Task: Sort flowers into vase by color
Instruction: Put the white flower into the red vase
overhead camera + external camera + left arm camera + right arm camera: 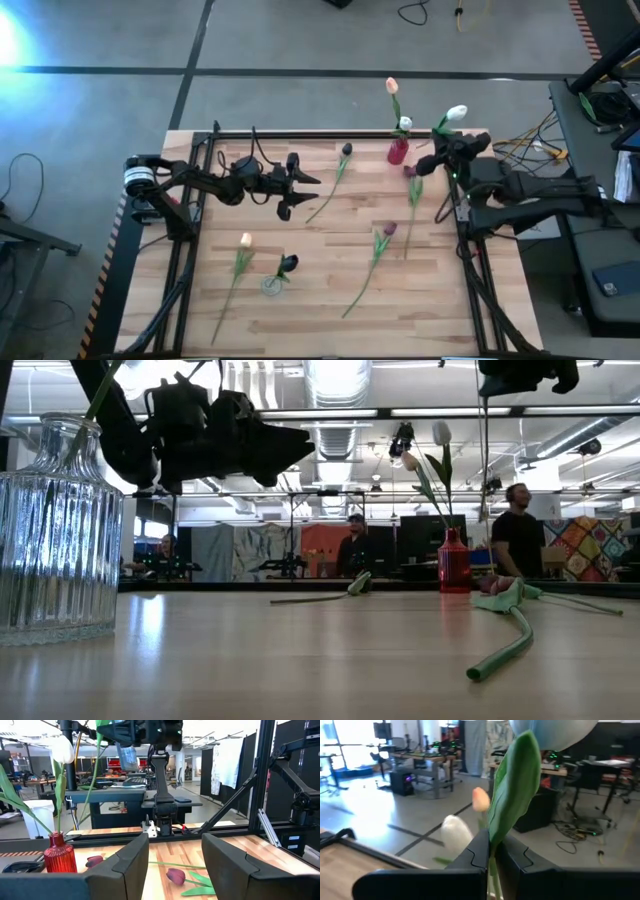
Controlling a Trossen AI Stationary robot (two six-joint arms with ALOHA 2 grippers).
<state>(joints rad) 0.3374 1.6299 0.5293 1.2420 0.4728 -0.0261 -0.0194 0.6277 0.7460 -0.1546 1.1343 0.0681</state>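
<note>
Now, the step: put the white flower (455, 113) into the red vase (398, 151).
Right gripper (492, 851): pinching its stem.
Left gripper (175, 865): open, waiting.
Tip: aim the stem toward 9 o'clock, lower it slowly.

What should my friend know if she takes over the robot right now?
Right gripper: shut on a white tulip, held by the red vase.
Left gripper: open, empty, above mid-table.
Done: two pale tulips stand in the red vase; one dark tulip is in the clear glass vase.
Left: put the white tulip in the red vase. On the table lie a peach tulip and three dark ones, for sorting.
</note>
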